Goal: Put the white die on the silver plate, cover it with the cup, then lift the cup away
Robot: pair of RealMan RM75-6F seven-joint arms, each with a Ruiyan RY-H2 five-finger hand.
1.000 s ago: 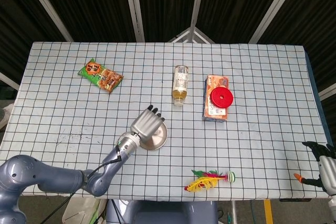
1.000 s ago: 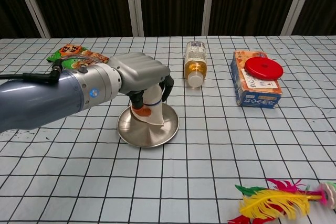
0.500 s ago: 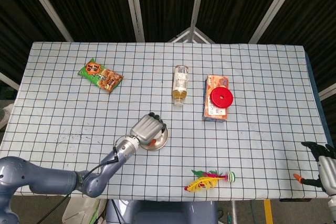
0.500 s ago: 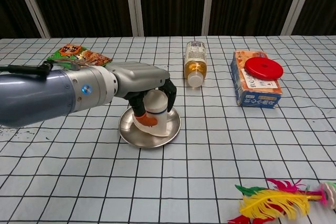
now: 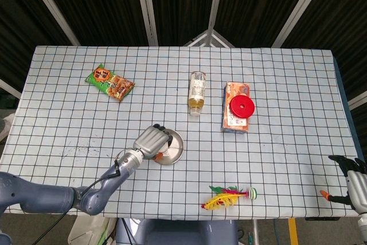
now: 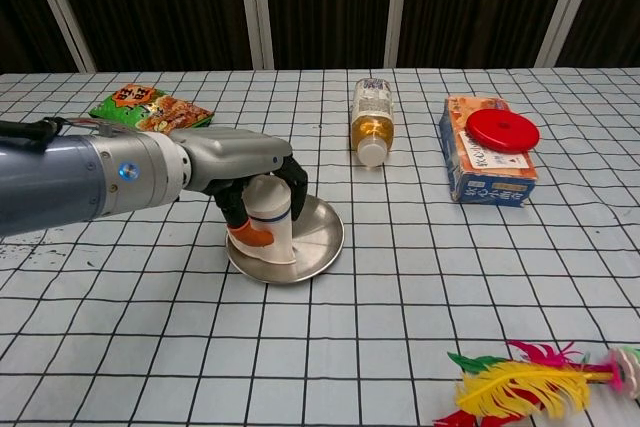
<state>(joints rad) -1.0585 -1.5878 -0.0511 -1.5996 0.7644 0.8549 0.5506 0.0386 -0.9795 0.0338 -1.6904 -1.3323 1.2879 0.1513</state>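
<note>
The silver plate lies near the table's front middle and also shows in the head view. My left hand grips a white cup with a blue band, mouth down, over the plate's left rim. From above, the left hand covers most of the cup. I see no white die in either view; the space under the cup is hidden. My right hand hangs past the table's front right corner, fingers apart, holding nothing.
A snack packet lies at the back left. A bottle lies on its side behind the plate. An orange box carries a red disc. A feather shuttlecock lies at the front right.
My left hand has carried the cup left and toward me, from over the plate's middle to its left rim, and the cup now stands more upright. The right hand is unmoved.
</note>
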